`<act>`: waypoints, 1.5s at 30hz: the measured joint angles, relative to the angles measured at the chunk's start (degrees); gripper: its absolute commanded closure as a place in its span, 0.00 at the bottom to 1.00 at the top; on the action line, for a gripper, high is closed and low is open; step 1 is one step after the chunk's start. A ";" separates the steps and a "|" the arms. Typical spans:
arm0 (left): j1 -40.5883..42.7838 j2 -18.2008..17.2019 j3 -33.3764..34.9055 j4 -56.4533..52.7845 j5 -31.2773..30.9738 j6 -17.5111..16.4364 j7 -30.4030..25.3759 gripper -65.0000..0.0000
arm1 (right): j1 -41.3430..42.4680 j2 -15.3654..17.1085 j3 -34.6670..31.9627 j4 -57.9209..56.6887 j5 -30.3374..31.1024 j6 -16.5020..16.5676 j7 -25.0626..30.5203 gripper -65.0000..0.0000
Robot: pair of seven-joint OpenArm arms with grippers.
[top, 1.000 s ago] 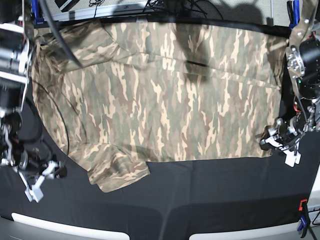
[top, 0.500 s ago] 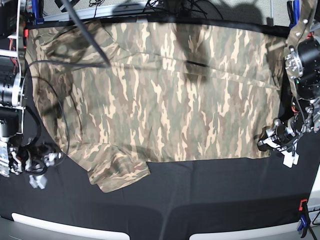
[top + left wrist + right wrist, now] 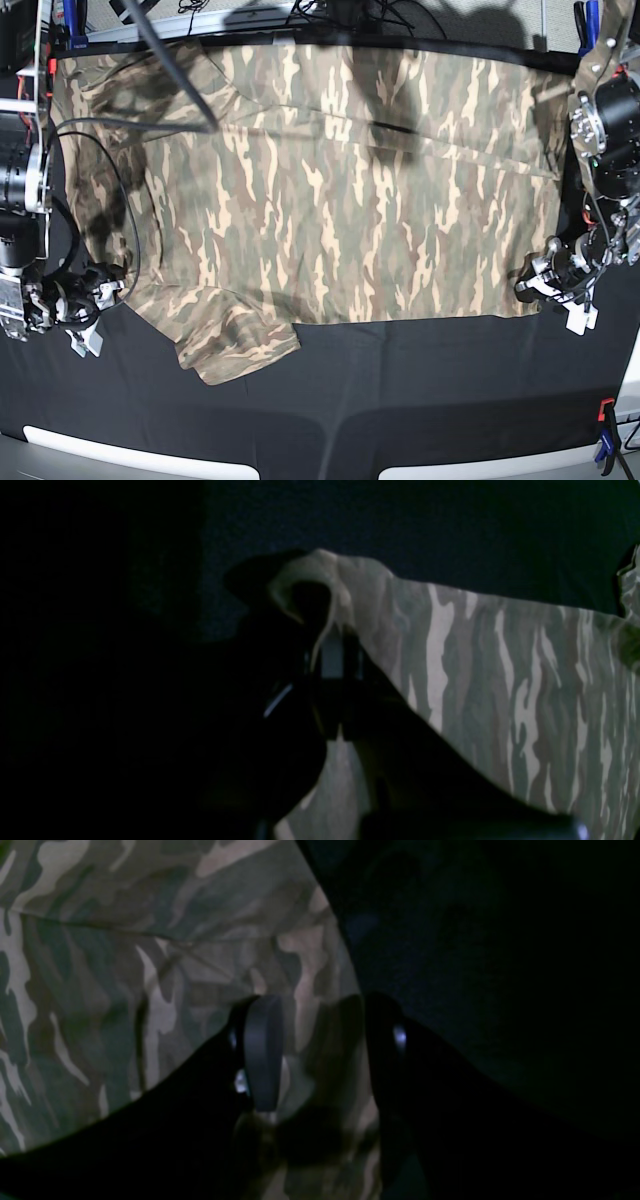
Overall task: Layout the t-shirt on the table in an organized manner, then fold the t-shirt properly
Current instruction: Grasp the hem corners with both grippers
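Across the upper and middle part of the base view, the t-shirt (image 3: 340, 190) lies spread nearly flat on the table (image 3: 420, 400), covering most of its width; one sleeve is folded into a loose flap at the lower left of the garment, and a crease runs across the upper half. At the right edge of that view, the left gripper (image 3: 540, 281) sits at the shirt's lower right corner; its jaws are closed, and the left wrist view shows the fabric corner (image 3: 325, 575) bunched and pinched between them. At the left edge of the base view, the right gripper (image 3: 98, 300) sits low at the shirt's lower left border; its jaws stand well apart, straddling the cloth edge (image 3: 320, 1040) without clamping it; bare black table lies just beside.
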 measured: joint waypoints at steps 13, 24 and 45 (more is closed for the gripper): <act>0.00 0.00 0.00 0.00 0.00 0.00 -0.02 1.00 | -1.16 0.37 0.00 -1.01 -1.49 -0.09 4.07 0.60; 0.00 0.00 -0.02 0.00 -0.66 0.00 0.11 1.00 | -1.60 1.99 0.00 -1.01 0.50 0.83 2.19 0.60; 0.15 0.13 0.00 0.00 -1.25 0.02 -1.84 1.00 | -1.66 1.90 0.00 -1.05 3.30 7.76 0.07 1.00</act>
